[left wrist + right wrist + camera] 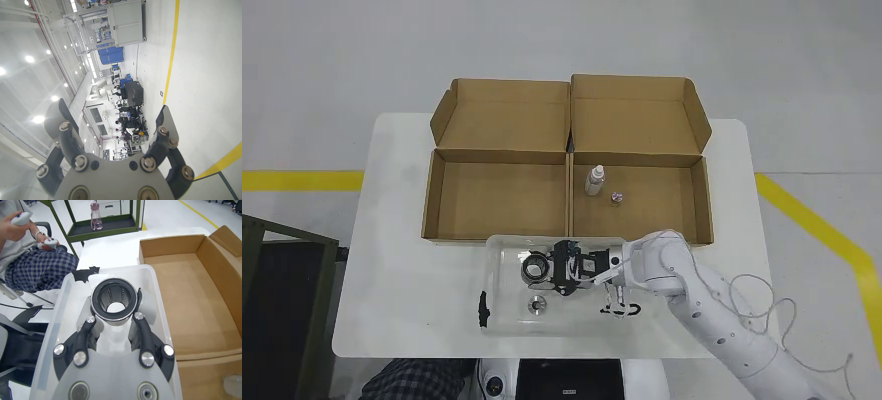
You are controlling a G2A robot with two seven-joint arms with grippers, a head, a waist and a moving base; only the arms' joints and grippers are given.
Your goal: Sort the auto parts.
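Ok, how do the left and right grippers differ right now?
The left gripper is open and holds nothing; the right gripper is shut on the metal cylinder. The left gripper faces out into the room, the right gripper is over the clear bin. Both have the same black fingers.

A white table [392,250] stands on a pale grey floor crossed by a yellow floor line [302,180]. Left of the table stands a dark green rack [113,224], with a pink water bottle [96,217] upright on its shelf. Farther off in the hall are a glass-walled enclosure [105,28] and blue cabinets [111,55].
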